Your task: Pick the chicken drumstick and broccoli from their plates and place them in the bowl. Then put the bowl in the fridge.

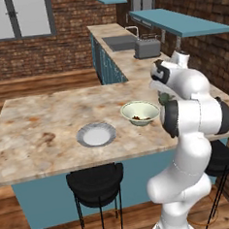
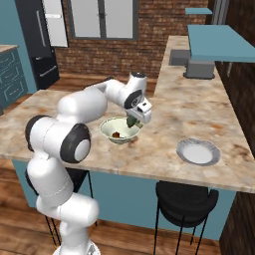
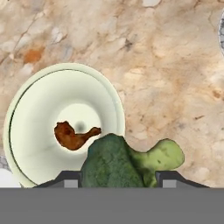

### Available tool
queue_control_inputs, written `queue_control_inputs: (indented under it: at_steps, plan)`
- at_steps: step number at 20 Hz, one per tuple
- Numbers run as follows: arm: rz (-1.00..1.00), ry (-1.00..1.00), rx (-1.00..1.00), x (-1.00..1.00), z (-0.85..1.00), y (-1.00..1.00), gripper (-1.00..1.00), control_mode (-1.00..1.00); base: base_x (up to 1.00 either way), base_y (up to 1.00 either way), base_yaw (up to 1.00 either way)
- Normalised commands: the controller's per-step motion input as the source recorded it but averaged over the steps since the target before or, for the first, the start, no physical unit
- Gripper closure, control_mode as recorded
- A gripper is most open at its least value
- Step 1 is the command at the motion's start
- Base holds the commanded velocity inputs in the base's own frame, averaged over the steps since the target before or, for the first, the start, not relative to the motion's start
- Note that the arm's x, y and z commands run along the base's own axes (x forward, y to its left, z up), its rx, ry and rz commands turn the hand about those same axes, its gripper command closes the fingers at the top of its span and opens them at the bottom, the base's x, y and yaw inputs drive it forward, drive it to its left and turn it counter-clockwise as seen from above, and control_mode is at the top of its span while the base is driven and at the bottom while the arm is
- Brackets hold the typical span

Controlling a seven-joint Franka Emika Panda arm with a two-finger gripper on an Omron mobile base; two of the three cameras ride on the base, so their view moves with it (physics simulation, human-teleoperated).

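While the gripper (image 3: 118,177) clamps the broccoli (image 3: 127,161) partly closed at lower centre, it should centre over the bowl (image 3: 61,122), beside the chicken drumstick (image 3: 74,134), before releasing.

The chicken drumstick (image 3: 74,135) lay in the bowl (image 2: 119,131) on the counter (image 2: 164,144); the broccoli (image 3: 116,162) hung above the bowl's rim, between the gripper's (image 3: 118,177) jaws

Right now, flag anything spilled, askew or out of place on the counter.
Nothing stands out. The reddish-brown chicken drumstick lies inside the pale green ceramic bowl, the dark green broccoli floret sits in the tool, and nothing is spilled.
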Motion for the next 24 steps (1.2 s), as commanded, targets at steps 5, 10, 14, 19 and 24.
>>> queue_control_inputs:
  at_steps: [5,10,14,19,24]
  plan:
    - [0.03,0.00,-0.13,0.16,-0.06,0.64,1.00,-1.00,0.00,0.00,0.00]
    - [0.01,0.00,-0.12,0.36,-0.15,0.44,1.00,-1.00,0.00,0.00,0.00]
    - [0.00,0.00,-0.10,0.13,-0.29,0.25,1.00,-1.00,0.00,0.00,0.00]
    - [0.00,-0.03,-0.05,0.01,-0.27,0.15,1.00,-1.00,0.00,0.00,0.00]
    - [0.00,-0.04,0.00,0.00,-0.25,0.01,1.00,-1.00,0.00,0.00,0.00]
